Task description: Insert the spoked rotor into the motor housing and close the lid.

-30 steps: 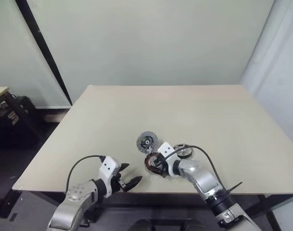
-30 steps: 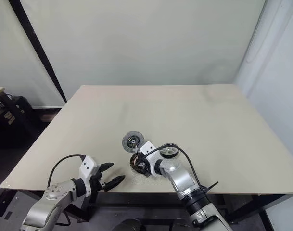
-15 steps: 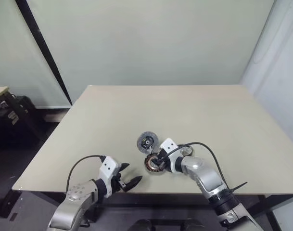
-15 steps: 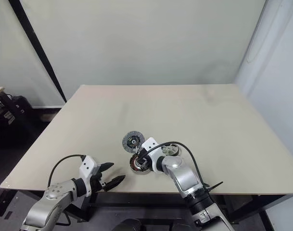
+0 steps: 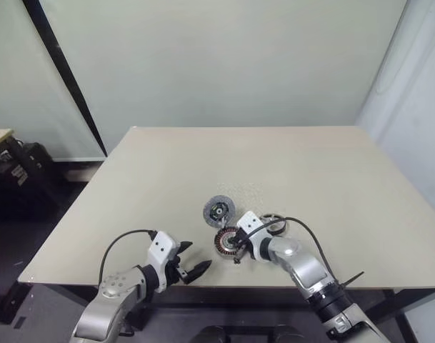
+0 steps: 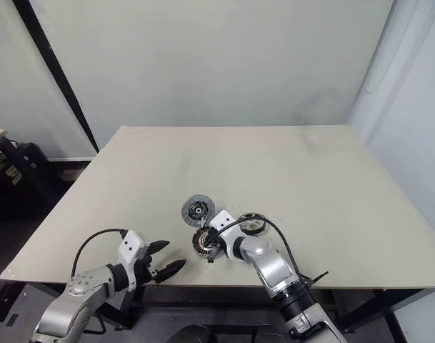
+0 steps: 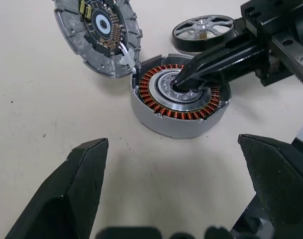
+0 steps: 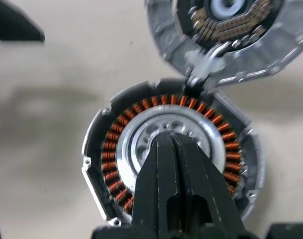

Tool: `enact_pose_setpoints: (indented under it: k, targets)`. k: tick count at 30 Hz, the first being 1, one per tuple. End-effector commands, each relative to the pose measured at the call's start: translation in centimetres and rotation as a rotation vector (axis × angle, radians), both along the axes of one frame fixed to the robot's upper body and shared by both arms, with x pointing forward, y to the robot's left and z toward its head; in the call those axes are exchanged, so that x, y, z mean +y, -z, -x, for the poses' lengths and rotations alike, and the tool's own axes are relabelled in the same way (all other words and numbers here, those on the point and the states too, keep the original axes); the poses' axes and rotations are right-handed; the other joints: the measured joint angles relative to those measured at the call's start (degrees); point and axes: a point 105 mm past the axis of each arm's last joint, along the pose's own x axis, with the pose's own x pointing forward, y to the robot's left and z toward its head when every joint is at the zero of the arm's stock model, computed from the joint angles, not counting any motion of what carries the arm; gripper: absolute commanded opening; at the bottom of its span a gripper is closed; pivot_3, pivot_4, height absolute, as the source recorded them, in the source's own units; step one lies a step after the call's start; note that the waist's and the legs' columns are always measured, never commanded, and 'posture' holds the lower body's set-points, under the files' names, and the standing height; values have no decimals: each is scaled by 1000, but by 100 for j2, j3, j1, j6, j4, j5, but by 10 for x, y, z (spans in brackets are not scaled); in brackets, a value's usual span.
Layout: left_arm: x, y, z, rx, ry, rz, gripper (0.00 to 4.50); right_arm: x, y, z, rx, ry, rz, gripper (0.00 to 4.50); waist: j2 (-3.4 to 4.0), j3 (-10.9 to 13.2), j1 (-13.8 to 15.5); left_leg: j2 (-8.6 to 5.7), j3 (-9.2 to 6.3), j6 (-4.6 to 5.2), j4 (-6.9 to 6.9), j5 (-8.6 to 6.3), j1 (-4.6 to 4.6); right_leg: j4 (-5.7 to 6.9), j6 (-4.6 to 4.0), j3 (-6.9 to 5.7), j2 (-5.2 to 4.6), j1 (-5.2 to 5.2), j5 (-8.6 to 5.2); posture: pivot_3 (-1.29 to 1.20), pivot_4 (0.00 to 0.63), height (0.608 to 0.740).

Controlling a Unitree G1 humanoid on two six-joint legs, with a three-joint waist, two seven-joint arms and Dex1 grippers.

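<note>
The motor housing (image 7: pixel 163 112), a round cup ringed with copper windings, sits near the table's front edge. My right gripper (image 8: pixel 169 140) is shut, its tips resting on the housing's pale centre (image 5: pixel 233 245) with nothing held. The lid (image 7: pixel 99 35) lies flat just behind the housing, inner side up, joined to its rim by a small white piece. The spoked rotor (image 7: pixel 203 34) lies on the table beside the housing, right of it, partly behind my right wrist (image 5: pixel 276 226). My left gripper (image 5: pixel 196 259) hangs open at the front edge, left of the housing, empty.
The beige table (image 5: pixel 296 164) stretches wide behind and to both sides of the parts. A black cable (image 5: pixel 303 232) loops from my right wrist over the rotor's side. A dark desk with clutter (image 5: pixel 10 168) stands off to the far left.
My right gripper has shut, its fingers coming together over the housing's centre. The left gripper, lid and rotor have stayed where they were.
</note>
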Motion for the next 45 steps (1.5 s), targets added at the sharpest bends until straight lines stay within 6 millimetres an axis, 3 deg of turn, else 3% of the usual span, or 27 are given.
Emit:
enact_pose_setpoints:
  k: [1,3,7,10,12,15,20,26,32,35,45]
  targets:
    - [0,-12,-6,-58,3,-4,4500,-3,-57,-17,-135,68,-151,823,0,0,0,0,-1,0,0,0,-3,0,1,0,0,-1,0,0,0,740]
    - [0,-12,-6,-58,3,-3,4500,-11,-67,-22,-153,119,-182,1502,0,0,1,0,-2,0,0,0,-3,0,3,-1,0,-2,2,0,0,740]
    - [-1,-11,-5,-58,3,0,4500,-50,-81,-33,-170,266,-191,2874,0,0,22,-3,-6,0,0,0,-4,-2,1,-2,-1,-3,0,0,0,740]
    - [-2,-11,-5,-57,3,2,4500,-78,-81,-38,-148,388,-184,4011,0,0,18,-5,-2,0,1,0,-7,-3,0,0,-3,-1,0,0,0,740]
    - [-2,-11,-5,-56,3,4,4500,-100,-75,-39,-93,492,-191,4491,0,0,18,-3,-1,0,0,0,-8,-2,0,0,-4,-2,0,0,0,740]
    - [-3,-10,-6,-57,5,8,4500,-125,-60,-36,23,618,-219,4491,0,0,18,-2,-2,0,-2,0,-10,-1,-1,0,-3,-4,0,0,0,740]
    - [-3,-11,-7,-61,11,10,4500,-139,-34,-28,252,748,-333,4491,2,0,4,0,4,0,-5,0,-13,-1,-1,3,-3,-9,0,0,0,740]
    - [-3,-12,-9,-65,16,10,4500,-128,-19,-22,469,759,-473,4491,9,1,-8,1,10,1,-3,0,-12,-2,-1,4,-3,-8,0,0,0,740]
    - [-3,-13,-10,-69,17,8,4500,-119,-15,-29,555,779,-586,4491,15,0,-15,1,9,1,-4,0,-11,-2,0,3,-3,-8,0,0,0,740]
    - [-2,-13,-9,-70,15,7,4500,-118,-15,-31,569,791,-612,3927,17,0,-14,0,9,2,-5,0,-12,-3,-1,3,-3,-8,1,0,0,740]
    - [-2,-12,-7,-65,10,7,4500,-123,-14,-29,585,825,-639,428,26,0,-110,-1,7,2,-5,0,-13,-3,-1,3,-3,-7,0,0,0,740]
